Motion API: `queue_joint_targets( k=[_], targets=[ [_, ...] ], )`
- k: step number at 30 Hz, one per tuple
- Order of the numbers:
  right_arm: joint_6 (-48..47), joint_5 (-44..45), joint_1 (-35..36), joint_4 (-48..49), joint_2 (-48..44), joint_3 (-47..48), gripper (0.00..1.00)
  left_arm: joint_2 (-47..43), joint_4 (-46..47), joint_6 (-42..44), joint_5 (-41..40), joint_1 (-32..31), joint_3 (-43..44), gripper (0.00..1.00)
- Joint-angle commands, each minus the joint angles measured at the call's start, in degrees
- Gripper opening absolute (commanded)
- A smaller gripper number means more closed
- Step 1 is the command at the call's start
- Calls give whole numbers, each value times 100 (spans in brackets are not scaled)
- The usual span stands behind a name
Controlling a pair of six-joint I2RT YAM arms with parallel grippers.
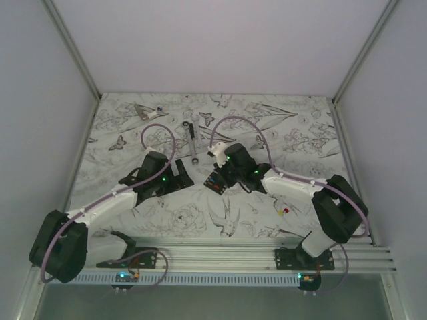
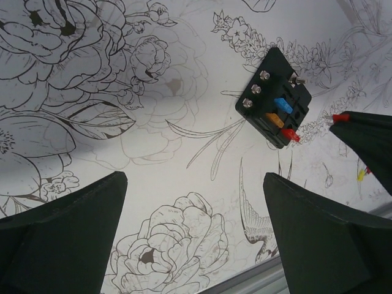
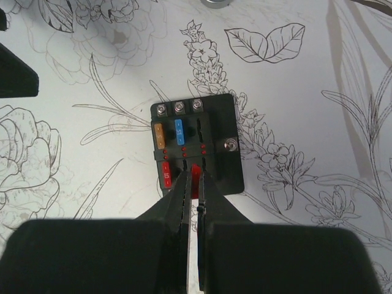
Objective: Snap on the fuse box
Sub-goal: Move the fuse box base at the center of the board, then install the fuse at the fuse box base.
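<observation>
The black plastic fuse box looks stiff, light; I'd hold its side edges. My right pincer above it pinches a red fuse; left pincer gapes.

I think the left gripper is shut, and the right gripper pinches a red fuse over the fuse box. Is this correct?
Not quite: the left gripper is open, its fingers wide apart in the left wrist view. The right gripper does pinch a red fuse over the fuse box.
</observation>
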Motion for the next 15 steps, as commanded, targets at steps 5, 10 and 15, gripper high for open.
queue_joint_targets(
  k=[5, 10, 15],
  targets=[
    [-397, 568, 343, -547, 559, 613, 0, 163, -194, -199, 289, 117, -16, 100],
    [-468, 676, 398, -969, 692, 850, 0, 238, -212, -200, 343, 135, 16, 100],
    [-486, 708, 474, -1083, 835, 956, 0, 253, -219, -200, 353, 135, 29, 100]
  ],
)
